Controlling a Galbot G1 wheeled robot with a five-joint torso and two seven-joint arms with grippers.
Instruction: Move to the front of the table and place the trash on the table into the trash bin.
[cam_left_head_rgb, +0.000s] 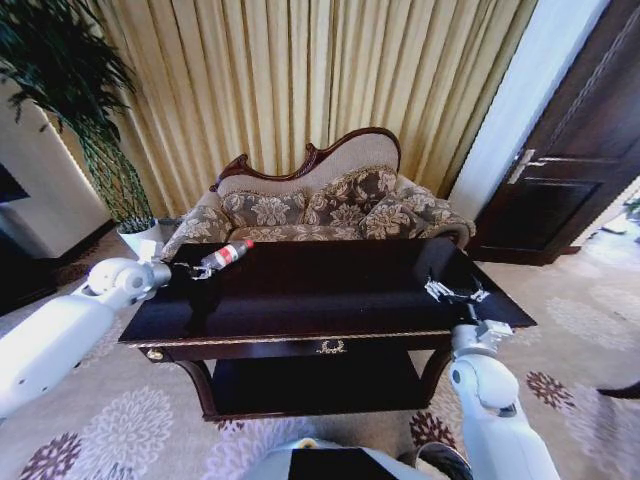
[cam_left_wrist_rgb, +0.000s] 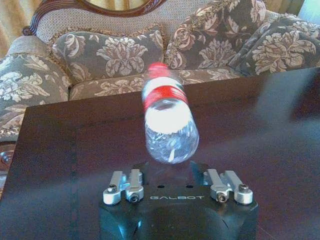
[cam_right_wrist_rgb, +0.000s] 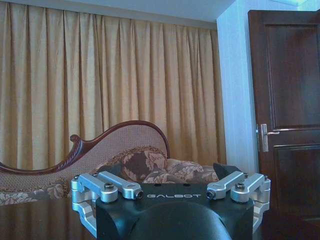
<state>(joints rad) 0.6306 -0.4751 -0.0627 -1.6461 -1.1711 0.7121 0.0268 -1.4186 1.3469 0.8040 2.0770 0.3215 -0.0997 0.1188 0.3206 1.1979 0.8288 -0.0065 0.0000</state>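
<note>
Above the glossy dark worktop, the left hand is closing near a clear ribbed bottle with a red label. The right hand hovers spread wide over the far right edge.

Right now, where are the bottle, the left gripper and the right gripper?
bottle (cam_left_wrist_rgb: 170, 131): left wrist view, clear body.
left gripper (cam_left_head_rgb: 196, 269): head view, between its fingertips.
right gripper (cam_left_head_rgb: 452, 291): head view, between its fingertips.
</note>
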